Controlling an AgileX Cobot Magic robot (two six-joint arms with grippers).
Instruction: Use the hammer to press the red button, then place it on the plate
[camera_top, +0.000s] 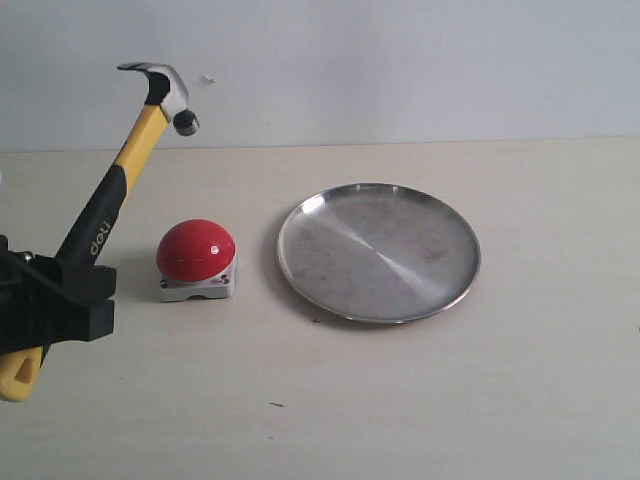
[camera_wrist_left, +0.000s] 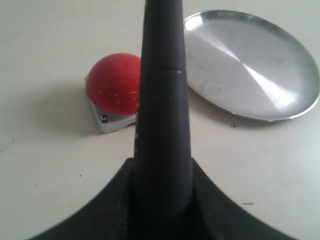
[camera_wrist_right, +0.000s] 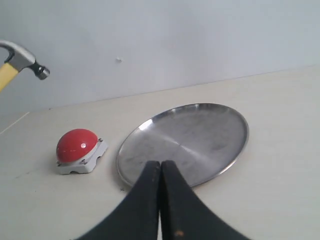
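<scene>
1. A pale table (camera_top: 450, 400) is seen, with a plain wall behind its back edge.
2. The hammer (camera_top: 105, 205) is held in the air over the left side of the table.
3. Its black handle is clamped by the left gripper (camera_top: 58, 300), a black block.
4. The hammer is tilted, with its dark head up high in front of the wall.
5. The yellow end of the handle is seen sticking out below the gripper.
6. The red button (camera_top: 196, 250) is set on the table, just beside the gripper.
7. The plate (camera_top: 380, 250) is laid flat near the middle of the table, close to the button but not touching it.
</scene>
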